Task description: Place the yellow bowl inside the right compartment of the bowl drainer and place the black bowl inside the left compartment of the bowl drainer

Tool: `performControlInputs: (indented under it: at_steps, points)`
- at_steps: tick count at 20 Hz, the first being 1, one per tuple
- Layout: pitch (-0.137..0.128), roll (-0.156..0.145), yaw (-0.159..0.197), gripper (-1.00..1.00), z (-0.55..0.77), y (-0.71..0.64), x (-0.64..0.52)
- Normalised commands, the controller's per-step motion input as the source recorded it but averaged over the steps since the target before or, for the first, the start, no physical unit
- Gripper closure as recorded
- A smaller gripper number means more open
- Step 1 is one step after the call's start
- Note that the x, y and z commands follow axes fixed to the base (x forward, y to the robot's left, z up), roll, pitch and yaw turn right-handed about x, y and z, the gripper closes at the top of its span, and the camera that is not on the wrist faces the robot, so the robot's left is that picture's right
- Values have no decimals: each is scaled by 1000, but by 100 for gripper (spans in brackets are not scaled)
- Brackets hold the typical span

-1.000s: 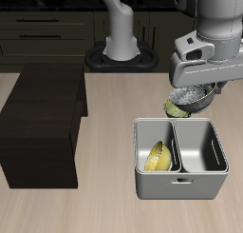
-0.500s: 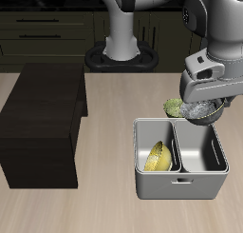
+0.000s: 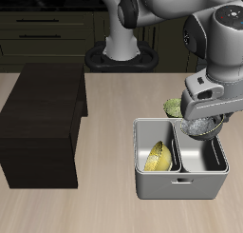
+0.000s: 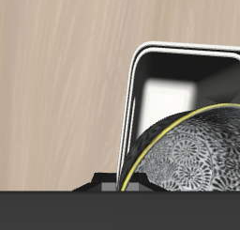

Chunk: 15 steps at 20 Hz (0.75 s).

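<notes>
black bowl [image 3: 202, 128] mostly visible below hand [image 3: 204, 123]

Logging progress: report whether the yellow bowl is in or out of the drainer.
In. The yellow bowl lies tilted inside one well of the bowl drainer.

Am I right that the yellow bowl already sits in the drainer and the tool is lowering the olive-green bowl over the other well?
Not quite: the tool carries the black bowl, as the wrist view shows. The yellow bowl does sit in the bowl drainer; the olive-green bowl stays behind it.
</notes>
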Motion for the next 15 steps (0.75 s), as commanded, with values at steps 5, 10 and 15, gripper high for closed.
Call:
performControlInputs:
  at_steps: [5, 10, 15]
  points:
    - [56, -27, 31, -100, -352, -87, 24]
    - [25, -14, 1, -100, -76, -122, 13]
    - [-3, -17, -5, -100, 112, -90, -44]
